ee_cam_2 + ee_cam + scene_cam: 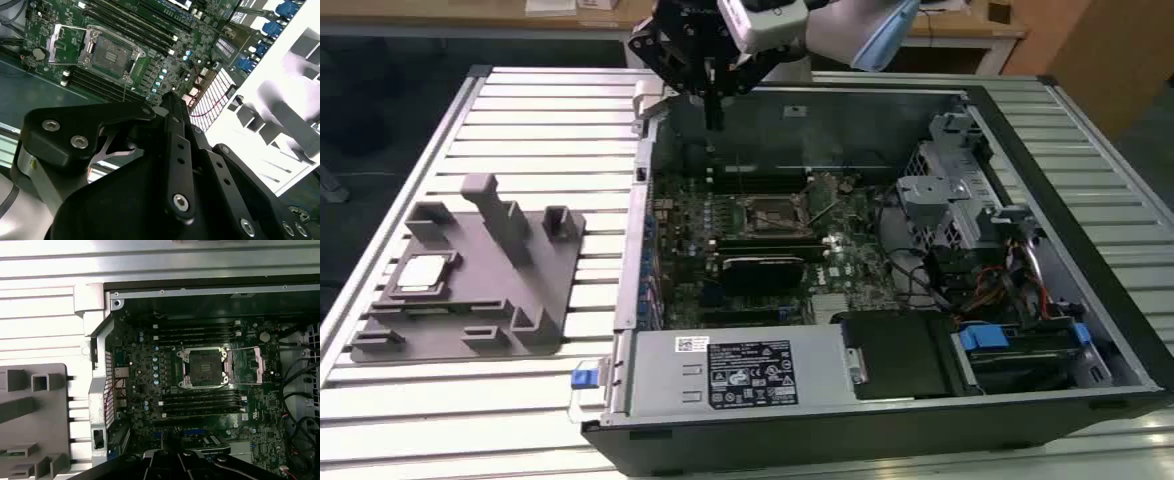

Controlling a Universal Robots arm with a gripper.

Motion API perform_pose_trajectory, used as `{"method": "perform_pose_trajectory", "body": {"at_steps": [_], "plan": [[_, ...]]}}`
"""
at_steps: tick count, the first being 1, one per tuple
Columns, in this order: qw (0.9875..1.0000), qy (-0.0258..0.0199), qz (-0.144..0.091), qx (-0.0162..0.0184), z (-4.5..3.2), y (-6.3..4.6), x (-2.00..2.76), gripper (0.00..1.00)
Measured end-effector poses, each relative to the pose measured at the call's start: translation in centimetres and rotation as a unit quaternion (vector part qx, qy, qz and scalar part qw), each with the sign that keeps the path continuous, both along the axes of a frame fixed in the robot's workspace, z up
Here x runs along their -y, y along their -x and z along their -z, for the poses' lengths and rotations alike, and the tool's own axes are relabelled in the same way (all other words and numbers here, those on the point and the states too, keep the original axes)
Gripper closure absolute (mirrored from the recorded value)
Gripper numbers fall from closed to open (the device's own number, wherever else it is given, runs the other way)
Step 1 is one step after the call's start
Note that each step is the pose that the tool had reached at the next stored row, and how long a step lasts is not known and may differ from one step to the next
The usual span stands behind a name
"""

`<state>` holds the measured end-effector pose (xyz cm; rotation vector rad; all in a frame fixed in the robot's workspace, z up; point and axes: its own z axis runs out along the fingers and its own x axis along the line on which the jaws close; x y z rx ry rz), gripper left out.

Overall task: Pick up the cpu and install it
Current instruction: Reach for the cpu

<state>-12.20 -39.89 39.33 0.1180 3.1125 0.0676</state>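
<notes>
Claw (714, 120) hangs over the far rim of the open computer case (854, 440), and as far as I can judge it is clenched on nothing, its tips drawn into one dark bar in the exterior view. Reading from the exterior view's left: a grey tray (467, 300) with upright posts sits on the slatted tabletop (547, 130), and the cpu (424, 273) lies flat in a recess near the tray's outer edge, silver top up, well apart from the claw. Next comes the case with the motherboard (734, 270) lying inside it. The socket (770, 212) sits near the board's middle; in both wrist views its retaining frame (262, 365) is swung aside and the socket bed (107, 52) looks bare. Further right are the drive cage (954, 190) and a tangle of cables (987, 280). By my reckoning the job has hardly begun: the socket is open and ready, but the chip is neither lifted nor seated
</notes>
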Motion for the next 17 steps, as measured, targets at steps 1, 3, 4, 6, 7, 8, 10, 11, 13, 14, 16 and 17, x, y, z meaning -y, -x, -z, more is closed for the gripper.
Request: {"method": "perform_pose_trajectory", "body": {"at_steps": [1,3,4,6,7,8,10,11,13,14,16,17], "plan": [[1.0,0.0,0.0,0.0,0.0,0.0,0.0,0.89],[1.0,0.0,0.0,0.0,0.0,0.01,0.0,0.89],[1.0,0.0,0.0,0.0,0.0,0.02,0.0,0.89],[1.0,0.0,0.0,0.0,0.0,0.05,0.0,0.89],[1.0,0.0,0.0,0.0,0.0,0.07,0.0,0.89],[1.0,0.0,0.0,0.0,0.0,0.08,0.0,0.89],[1.0,0.0,0.0,0.0,0.0,0.15,0.0,0.89],[1.0,0.0,0.0,0.0,0.0,0.2,0.0,0.89],[1.0,0.0,0.0,0.0,0.0,0.34,0.0,0.89],[1.0,0.0,0.0,0.0,-0.01,0.43,0.0,0.89],[1.0,0.0,0.0,0.0,0.0,0.63,0.0,0.89],[1.0,0.0,0.0,0.0,0.0,0.72,0.0,0.89]]}}
